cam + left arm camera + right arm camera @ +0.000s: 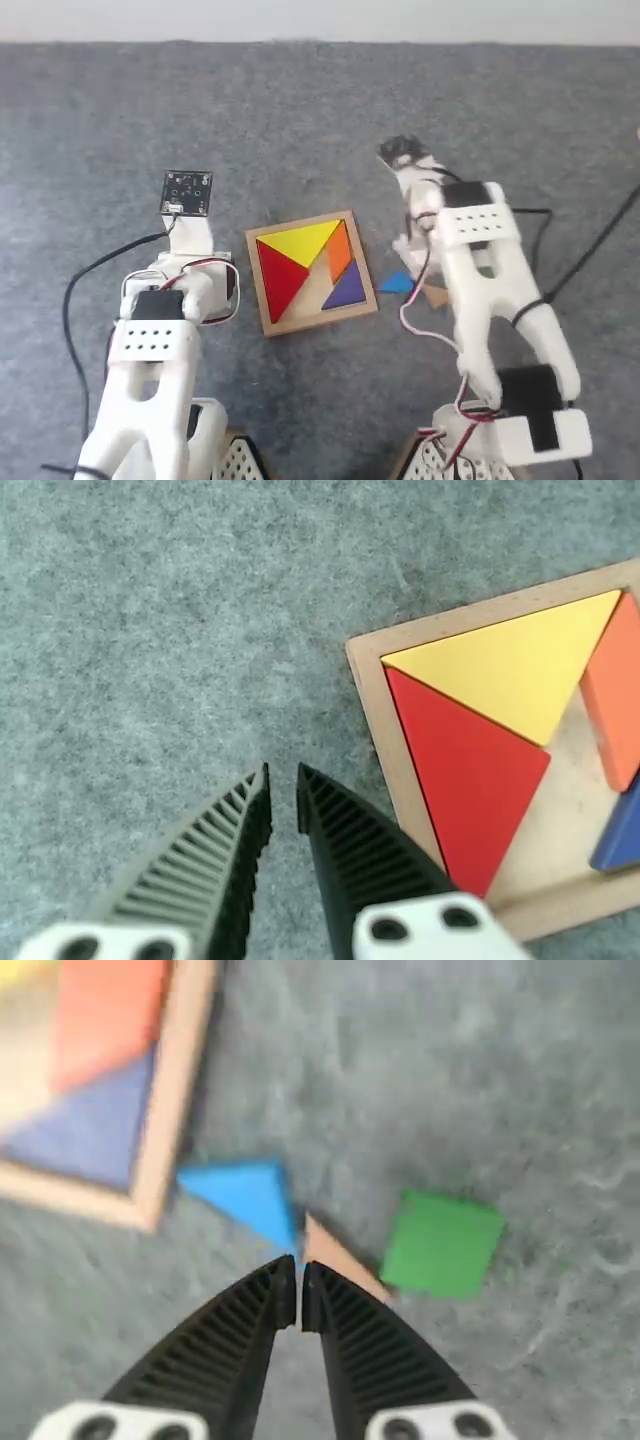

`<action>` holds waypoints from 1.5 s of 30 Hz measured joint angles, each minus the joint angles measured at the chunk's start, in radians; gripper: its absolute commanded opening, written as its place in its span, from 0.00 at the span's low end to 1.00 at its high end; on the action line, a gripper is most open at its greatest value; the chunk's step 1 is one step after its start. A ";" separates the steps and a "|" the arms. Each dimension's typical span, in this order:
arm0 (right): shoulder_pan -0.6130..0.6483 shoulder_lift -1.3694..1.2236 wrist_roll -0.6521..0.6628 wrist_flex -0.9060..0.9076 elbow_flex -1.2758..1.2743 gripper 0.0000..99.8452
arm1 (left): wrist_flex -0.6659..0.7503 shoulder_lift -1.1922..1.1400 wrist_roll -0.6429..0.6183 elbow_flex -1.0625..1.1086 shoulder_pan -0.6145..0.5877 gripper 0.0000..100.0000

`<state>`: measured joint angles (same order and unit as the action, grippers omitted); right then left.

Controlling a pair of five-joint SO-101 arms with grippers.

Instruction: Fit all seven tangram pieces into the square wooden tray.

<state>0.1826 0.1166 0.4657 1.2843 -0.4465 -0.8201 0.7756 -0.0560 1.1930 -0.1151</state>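
The square wooden tray [364,301] lies mid-table holding a yellow triangle [297,243], a red triangle [279,278], an orange piece [341,251] and a purple-blue triangle [347,288]. Bare wood shows between them. Just outside the tray's right edge lie a small blue triangle [243,1192], a tan triangle [338,1258] and a green square [443,1243]. My right gripper [298,1268] is shut and empty, its tips right at the meeting corners of the blue and tan pieces. My left gripper [282,772] hovers over carpet left of the tray, shut but for a thin slit, holding nothing.
Grey carpet covers the table, with free room behind and left of the tray. The right arm [480,260] overhangs the loose pieces, and its cables [425,330] trail toward the base. Both arm bases stand at the front edge.
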 measured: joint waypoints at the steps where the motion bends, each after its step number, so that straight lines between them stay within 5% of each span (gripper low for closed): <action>1: -0.018 0.000 0.054 0.008 -0.015 0.04 | 0.000 0.000 0.000 0.000 0.000 0.05; 8: -0.138 0.000 0.215 -0.018 -0.041 0.20 | 0.000 0.000 0.000 0.000 0.000 0.05; 21: -0.169 -0.106 0.199 -0.247 -0.077 0.34 | 0.000 0.000 0.000 0.000 0.000 0.05; 40: -0.109 -0.140 0.206 -0.216 -0.078 0.24 | 0.000 0.000 0.000 0.000 0.000 0.05; 45: -0.006 0.025 0.330 -0.166 -0.173 0.19 | 0.000 0.000 0.000 0.000 0.000 0.05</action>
<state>0.1765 0.1412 0.7956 1.1185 -0.6199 -0.8201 0.7756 -0.0560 1.1930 -0.1151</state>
